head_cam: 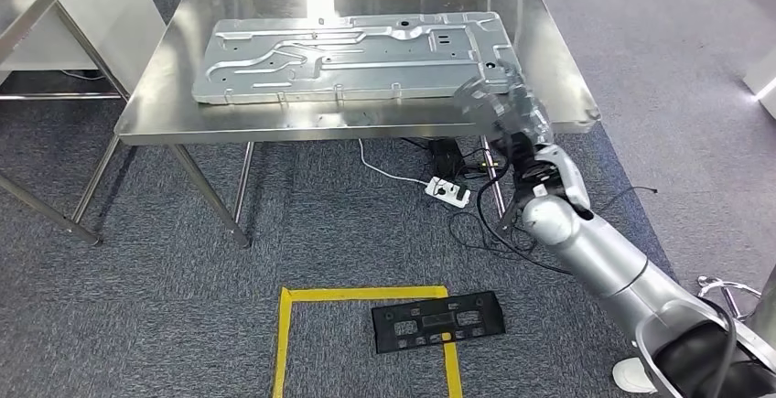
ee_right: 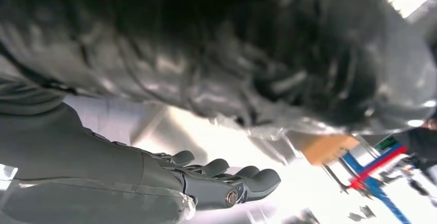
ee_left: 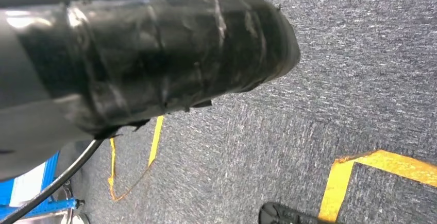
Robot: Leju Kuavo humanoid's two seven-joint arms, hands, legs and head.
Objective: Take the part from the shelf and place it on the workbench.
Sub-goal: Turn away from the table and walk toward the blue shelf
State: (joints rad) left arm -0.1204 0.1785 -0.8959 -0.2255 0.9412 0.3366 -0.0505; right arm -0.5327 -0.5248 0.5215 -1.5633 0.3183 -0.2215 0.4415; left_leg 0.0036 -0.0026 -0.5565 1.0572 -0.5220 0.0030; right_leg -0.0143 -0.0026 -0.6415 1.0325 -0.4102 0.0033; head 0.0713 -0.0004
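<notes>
Grey carpet (head_cam: 183, 261) fills the foreground, marked with yellow tape (head_cam: 361, 295) on which a black plate (head_cam: 438, 321) lies. Beyond it, the right hand (head_cam: 499, 105) sits at the near right corner of the part (head_cam: 352, 57), a large stamped metal panel lying flat on the workbench (head_cam: 165, 87). Its fingers (ee_right: 242, 180) appear extended together; they do not grip the panel. The left hand (ee_left: 154, 54) hangs over carpet, its state unclear. Judged: placement nearly done; withdraw without dragging the panel.
</notes>
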